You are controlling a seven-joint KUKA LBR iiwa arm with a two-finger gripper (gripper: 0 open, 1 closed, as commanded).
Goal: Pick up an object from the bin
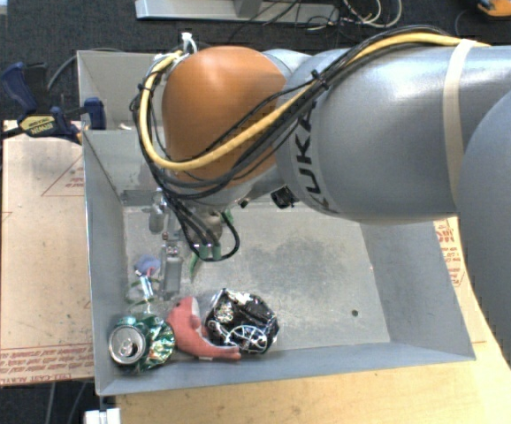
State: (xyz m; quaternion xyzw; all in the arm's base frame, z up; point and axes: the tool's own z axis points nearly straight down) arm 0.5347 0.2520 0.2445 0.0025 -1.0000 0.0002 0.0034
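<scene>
Arm: The grey arm is reaching in from the right. Its orange cover [216, 104] and its yellow and black cables [238, 153] are hanging over the far left part of the bin [326, 263].
Claw: The gripper [171, 276] is pointing down at the left side of the bin floor, a little far of the near-left corner. Whether it is released or clenched, I cannot tell.
Nearest thing: A small pale bluish scrap [146, 270] is lying just left of the gripper's tip. It is too small to name.
Can: A crushed green can [141, 341] is lying in the near-left corner with its silver top facing up. It is sitting just near of the gripper.
Pink piece: A curved pink piece [192, 329] is lying just right of the can and seems to be touching it. It is sitting near and slightly right of the gripper.
Bundle: A crumpled black and white bundle [242, 322] is lying just right of the pink piece, close to the near wall.
</scene>
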